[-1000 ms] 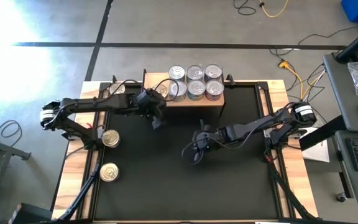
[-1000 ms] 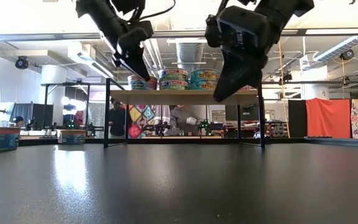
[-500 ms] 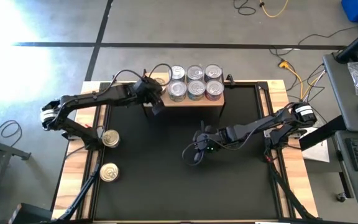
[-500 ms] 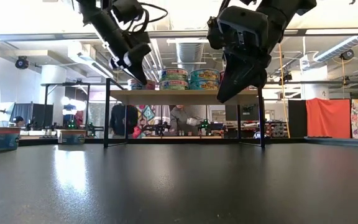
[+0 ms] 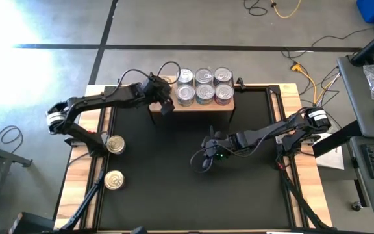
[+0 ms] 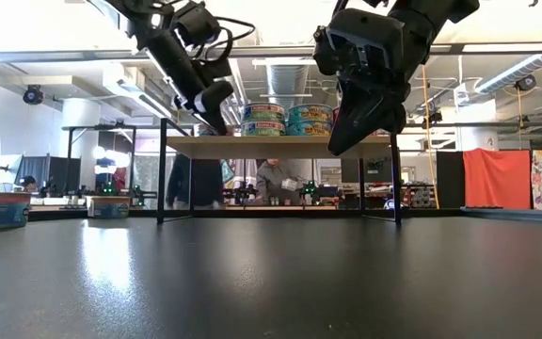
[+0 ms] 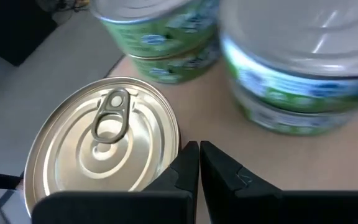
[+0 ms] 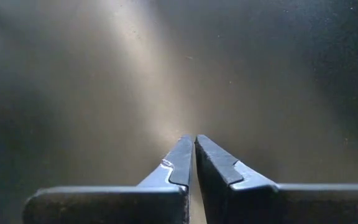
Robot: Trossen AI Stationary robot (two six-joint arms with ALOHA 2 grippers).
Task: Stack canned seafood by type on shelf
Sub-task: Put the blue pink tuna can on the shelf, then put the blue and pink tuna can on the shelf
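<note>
The shelf stands at the table's far edge. It carries stacks of canned seafood two high, with silver lids and green or blue labels. A single silver tin with a pull tab sits on the shelf's left end, mostly hidden under my left arm in the high view. My left gripper is shut and hovers at that tin's height, right beside it. My right gripper is shut and holds nothing above the black tabletop mid-table. My left gripper's shut fingers stand close against the rim of the silver tin, on the side that faces the stacked tins. They slant down from the table's near left. Whether they touch the rim, I cannot tell.
Two more silver-lidded tins sit on the black tabletop, by its left edge. The black tabletop lies open in front of the shelf. People and furniture show in the room behind the shelf in the low view.
My left gripper has swung toward the table's far edge, from over the black top in front of the shelf to the shelf's left end beside the silver tin, staying shut.
</note>
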